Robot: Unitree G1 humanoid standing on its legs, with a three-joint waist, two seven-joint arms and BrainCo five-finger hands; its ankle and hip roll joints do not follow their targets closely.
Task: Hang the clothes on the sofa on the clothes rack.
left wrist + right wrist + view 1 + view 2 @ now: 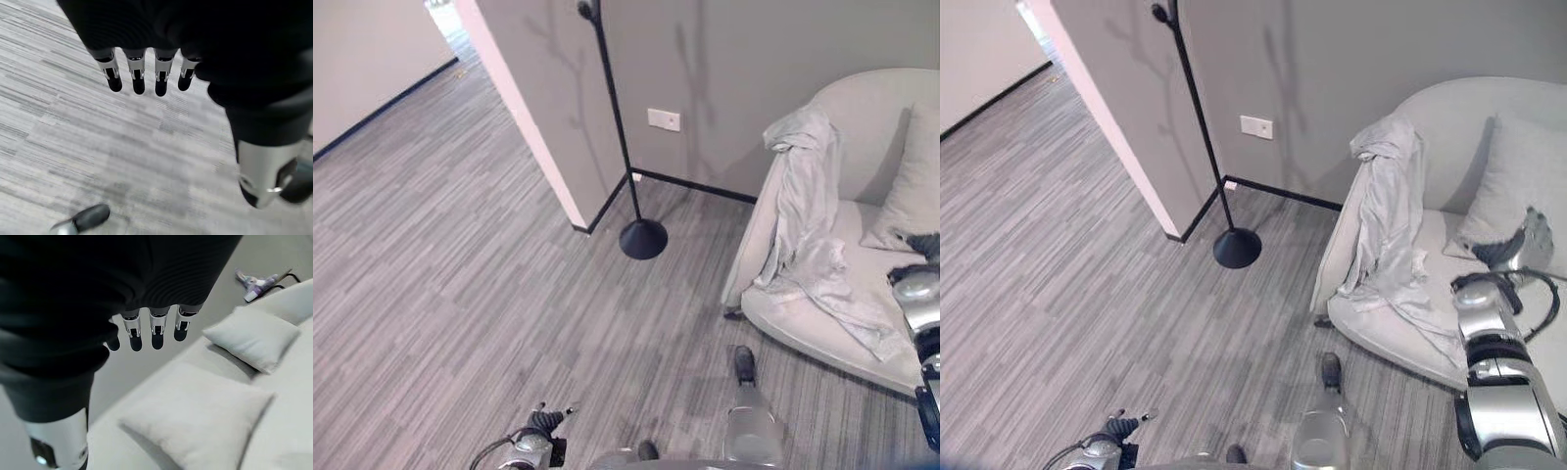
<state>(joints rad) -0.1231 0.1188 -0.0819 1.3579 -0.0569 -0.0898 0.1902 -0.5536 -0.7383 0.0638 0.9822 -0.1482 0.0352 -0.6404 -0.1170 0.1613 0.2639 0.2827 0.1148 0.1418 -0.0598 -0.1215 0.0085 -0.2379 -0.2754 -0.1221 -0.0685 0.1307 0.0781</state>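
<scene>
1. Grey garment (1386,225) hung over the arm of the pale sofa (1489,127), its upper part bunched on top of the arm and its lower part spread across the seat
2. Black clothes rack (619,137) stood on its round base on the striped grey floor (431,255), beside the wall corner and well apart from the sofa, with nothing hanging on it
3. Right hand (1528,240) hovered above the sofa seat, near a pale cushion (1518,186) and just beside the lower edge of the garment, not touching it; in the right wrist view its fingers (157,335) were straight and held nothing
4. Left hand (546,421) hung low over the floor, fingers (138,81) straight and empty
5. White wall socket (664,119) sat on the grey wall behind the rack; no lettering on it or anywhere else could be read
</scene>
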